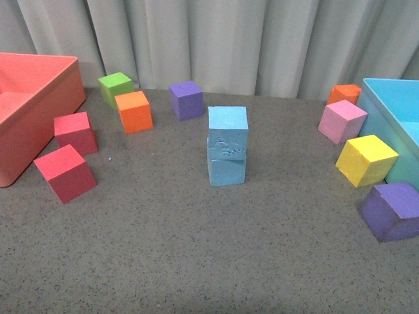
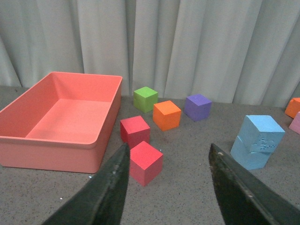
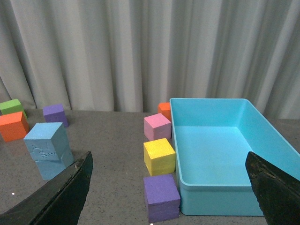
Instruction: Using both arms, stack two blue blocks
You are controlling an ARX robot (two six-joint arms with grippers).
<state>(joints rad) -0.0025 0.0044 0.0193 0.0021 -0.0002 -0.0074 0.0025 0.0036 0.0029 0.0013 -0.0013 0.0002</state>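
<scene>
Both claws, left claw (image 2: 166, 180) and right claw (image 3: 171, 190), gape empty; stacked blue blocks (image 1: 228, 145) stand mid-table, open floor around.

- A red bin (image 1: 26, 124) is seen at the left edge, with two red cubes (image 1: 65, 173) just beside it.
- A green cube (image 1: 115, 86) and an orange cube (image 1: 134, 111) are set touching; a purple cube (image 1: 186, 99) is placed nearby.
- A blue bin (image 1: 393, 111) is flanked by orange, pink (image 1: 342, 121), yellow (image 1: 366, 159) and purple cubes.
- A grey curtain (image 1: 229, 39) is hung behind.
</scene>
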